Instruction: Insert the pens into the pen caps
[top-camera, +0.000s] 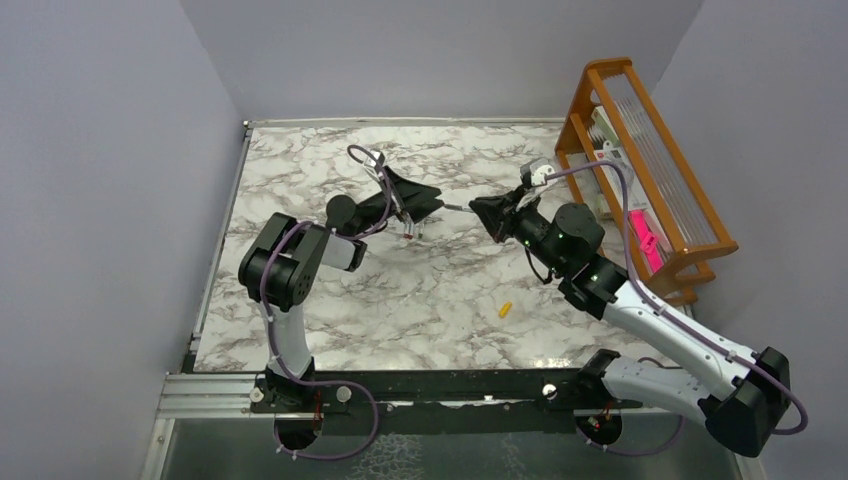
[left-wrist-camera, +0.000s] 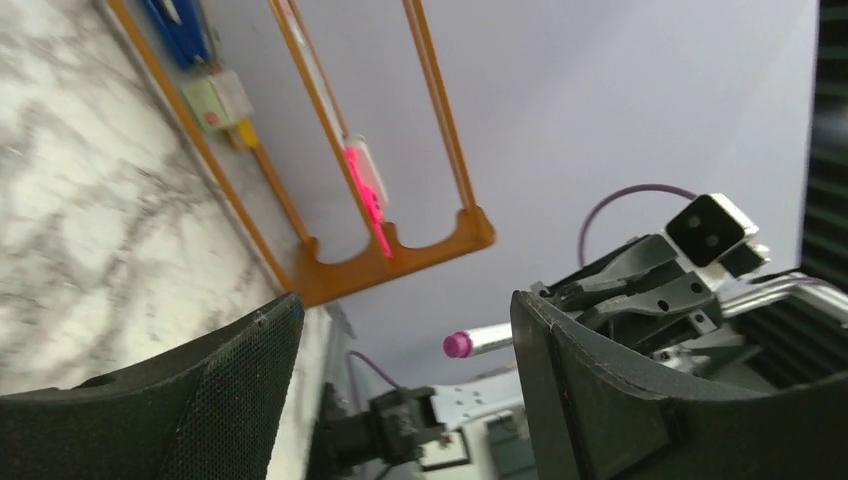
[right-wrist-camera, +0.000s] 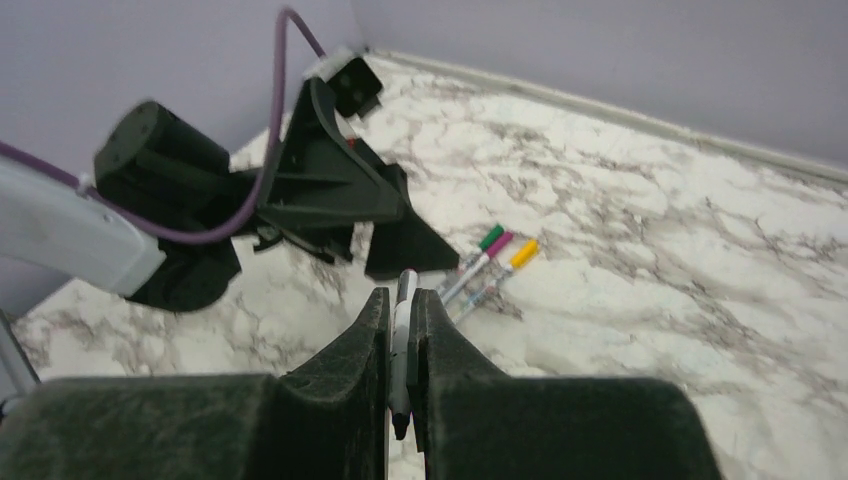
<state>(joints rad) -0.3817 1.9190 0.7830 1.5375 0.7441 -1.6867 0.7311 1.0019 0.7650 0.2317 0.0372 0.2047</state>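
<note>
Top view: mid-frame, a pen (top-camera: 455, 207) is pinched by the right gripper (top-camera: 482, 208), and a yellow cap (top-camera: 506, 309) is left loose lower down. Left wrist: the left gripper (left-wrist-camera: 405, 330) is spread, nothing held. Right wrist: three capped pens (right-wrist-camera: 490, 262) are seen right of centre, so probably just one is left to be done.

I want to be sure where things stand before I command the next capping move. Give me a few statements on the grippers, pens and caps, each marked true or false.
1. The right gripper is shut on a pen. True.
2. The left gripper is clamped on a pen too. False: its fingers stand wide apart with nothing between them.
3. A yellow-orange cap lies loose on the table, apart from both grippers. True.
4. Three capped pens sit in the wooden rack. False: they lie side by side on the table, close to the left gripper.
</note>
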